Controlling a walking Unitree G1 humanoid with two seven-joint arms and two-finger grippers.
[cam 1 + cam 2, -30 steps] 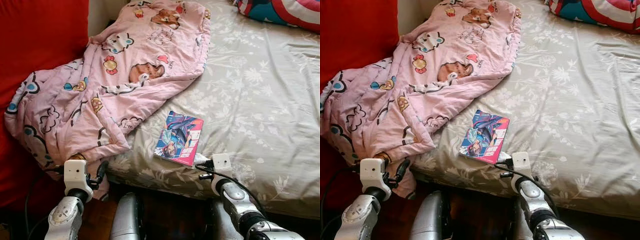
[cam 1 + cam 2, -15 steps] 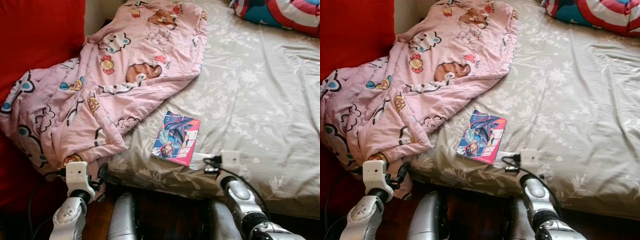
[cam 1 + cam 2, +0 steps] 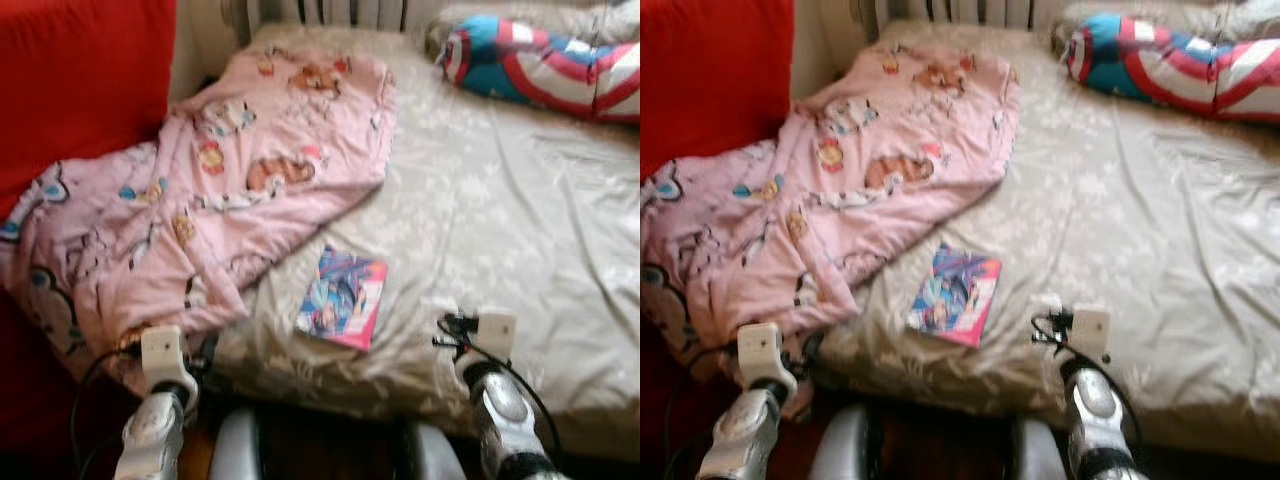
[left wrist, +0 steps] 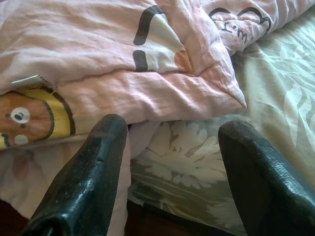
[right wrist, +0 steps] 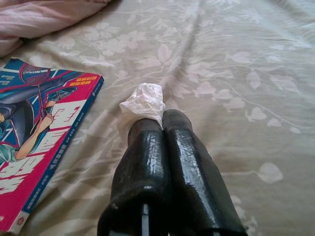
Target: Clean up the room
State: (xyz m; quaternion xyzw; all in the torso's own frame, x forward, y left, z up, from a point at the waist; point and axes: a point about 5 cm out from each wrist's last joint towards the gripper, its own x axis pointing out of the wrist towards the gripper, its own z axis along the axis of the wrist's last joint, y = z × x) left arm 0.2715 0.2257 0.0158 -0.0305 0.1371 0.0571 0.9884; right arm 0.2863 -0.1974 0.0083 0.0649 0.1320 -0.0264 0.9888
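Crumpled white tissue (image 5: 143, 102) pinched in jaws; beside comic book (image 5: 34, 128)

Left gripper (image 4: 172, 162) low, fingers (image 4: 83, 182) spread wide, right gripper (image 5: 162, 123) forward, fingers pressed together on white wad (image 5: 143, 102)

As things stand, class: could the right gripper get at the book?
Probably not yet. The right gripper is shut on a tissue, so its fingers are occupied. The book lies close beside it on the bed with nothing between them.
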